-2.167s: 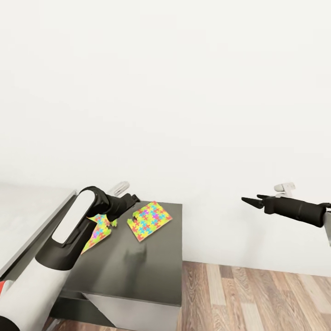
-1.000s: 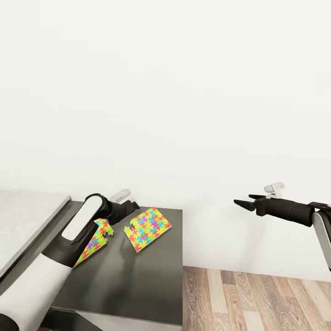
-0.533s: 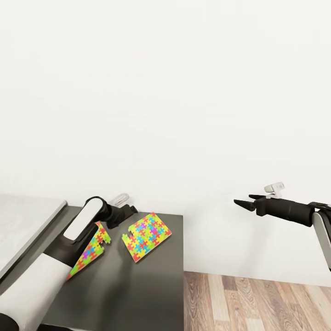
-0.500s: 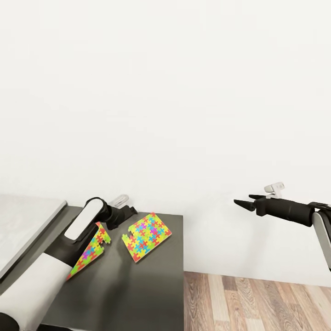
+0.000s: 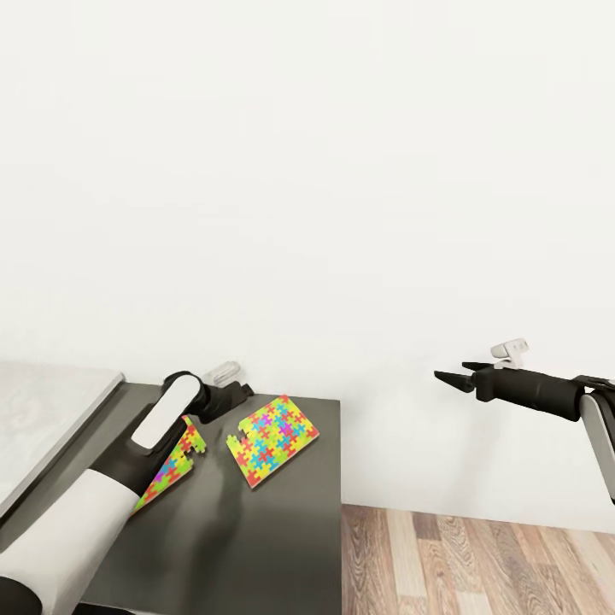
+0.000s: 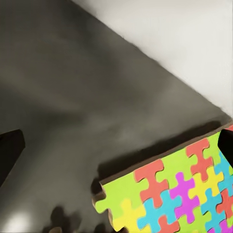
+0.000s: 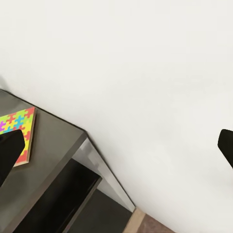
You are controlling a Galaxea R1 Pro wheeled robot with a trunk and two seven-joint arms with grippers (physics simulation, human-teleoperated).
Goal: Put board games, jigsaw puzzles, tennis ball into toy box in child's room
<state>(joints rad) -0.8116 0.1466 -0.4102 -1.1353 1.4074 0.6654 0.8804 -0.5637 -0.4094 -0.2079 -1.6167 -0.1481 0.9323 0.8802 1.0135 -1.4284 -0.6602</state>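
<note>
At the far left, a pale grey-white worktop (image 5: 43, 410) meets the dark grey worktop (image 5: 256, 530) that runs to the right and ends at a white wall (image 5: 342, 171).

The left arm, white with black joints, reaches from the near left over the dark surface. Its left gripper (image 5: 239, 391) sits at the far side of the dark worktop, and in the left wrist view its dark fingers (image 6: 9, 150) are spread wide apart, grasping nothing.

A thin multicoloured jigsaw puzzle sheet of yellow, pink, blue and green pieces (image 5: 175, 461) lies partly hidden under the left forearm.

Just to its right, apart from it, lies a second thin multicoloured jigsaw puzzle sheet with a notched edge (image 5: 273, 427), flat on the dark worktop near the far right corner. In the left wrist view this sheet (image 6: 174, 194) lies close beside the spread fingers.

Beyond the worktop's right edge is wood-plank floor (image 5: 478, 555).

At the right, the right gripper (image 5: 448, 376) on its black forearm hangs in the air over the floor, well apart from the worktop, pointing left. Its fingers (image 7: 9, 155) are parted and empty in the right wrist view, which looks down on the dark worktop's corner.
</note>
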